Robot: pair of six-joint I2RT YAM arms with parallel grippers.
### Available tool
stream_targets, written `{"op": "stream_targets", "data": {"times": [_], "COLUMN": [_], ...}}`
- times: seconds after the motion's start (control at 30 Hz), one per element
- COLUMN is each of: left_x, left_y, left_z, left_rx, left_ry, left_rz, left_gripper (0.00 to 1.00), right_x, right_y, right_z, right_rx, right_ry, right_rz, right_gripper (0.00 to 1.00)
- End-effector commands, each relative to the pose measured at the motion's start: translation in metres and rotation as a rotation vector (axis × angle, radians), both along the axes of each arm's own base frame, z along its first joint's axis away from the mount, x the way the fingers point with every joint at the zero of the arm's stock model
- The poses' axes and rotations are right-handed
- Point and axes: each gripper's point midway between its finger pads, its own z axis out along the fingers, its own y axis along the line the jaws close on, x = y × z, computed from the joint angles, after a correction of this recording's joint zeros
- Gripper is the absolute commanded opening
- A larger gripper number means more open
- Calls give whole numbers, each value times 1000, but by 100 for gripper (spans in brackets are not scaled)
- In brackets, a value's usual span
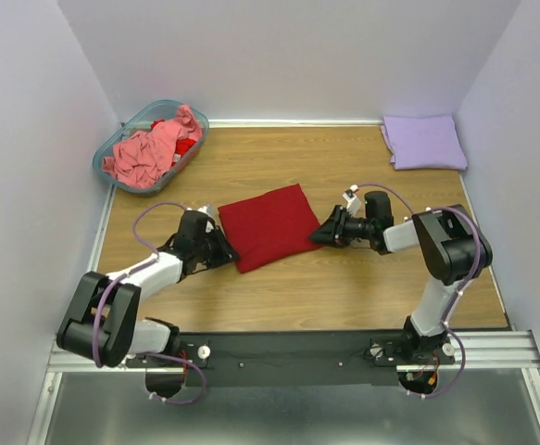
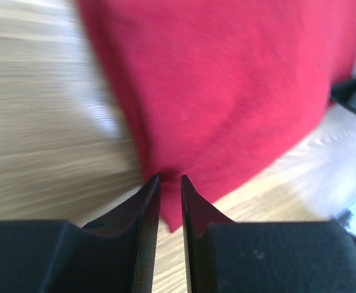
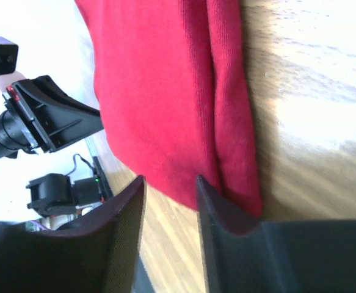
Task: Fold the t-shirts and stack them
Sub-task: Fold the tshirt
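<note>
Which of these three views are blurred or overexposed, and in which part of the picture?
Top external: sharp, evenly lit, soft shadows only. Left wrist: the table is streaked with motion blur, the dark red t-shirt soft. Right wrist: glare bleaches the table at right, and the upper left corner is washed out.

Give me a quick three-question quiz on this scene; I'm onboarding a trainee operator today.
1. True or false: the lavender t-shirt lies folded at the table's far right corner.
2. The salmon-pink t-shirt is: A in the teal basket; B spread flat mid-table; C draped over an arm.
3. What colour is the folded t-shirt lying mid-table?
Key: 1 true; 2 A; 3 dark red.
</note>
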Motion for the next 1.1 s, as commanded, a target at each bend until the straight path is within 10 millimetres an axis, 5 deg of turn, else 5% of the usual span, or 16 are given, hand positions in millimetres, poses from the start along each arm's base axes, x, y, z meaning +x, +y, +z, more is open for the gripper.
{"op": "stream_targets", "data": {"times": [0.0, 0.17, 0.33, 0.4, 0.57, 0.6, 0.83, 0.9, 1.07], "left_x": [4, 22, 38, 41, 42, 41, 43, 45, 45], "left_y": [32, 45, 65, 74, 90, 92, 86, 85, 77], "left_z": [8, 62, 112, 129, 154, 156, 154, 153, 154], "left_rx": [143, 196, 276, 310, 360, 357, 345, 348, 326], "left_ry": [-16, -191, -354, -417, -525, -552, -566, -563, -580], "left_rz": [84, 119, 178, 204, 257, 262, 234, 227, 180], "left_gripper": [28, 45, 65, 71, 78, 78, 78, 78, 78], "right_x": [3, 6, -4, -5, -1, -5, -6, -9, 3], "right_y": [-2, 32, 105, 131, 168, 174, 164, 165, 166], "right_z": [26, 81, 124, 126, 93, 69, -19, -19, 37], "right_rx": [41, 121, 210, 244, 230, 210, 113, 116, 158], "right_ry": [-76, -173, -229, -201, -137, -76, 66, 73, -59], "right_rz": [4, 93, 198, 217, 209, 208, 119, 128, 134], "right_gripper": [50, 60, 68, 71, 73, 73, 73, 72, 73]}}
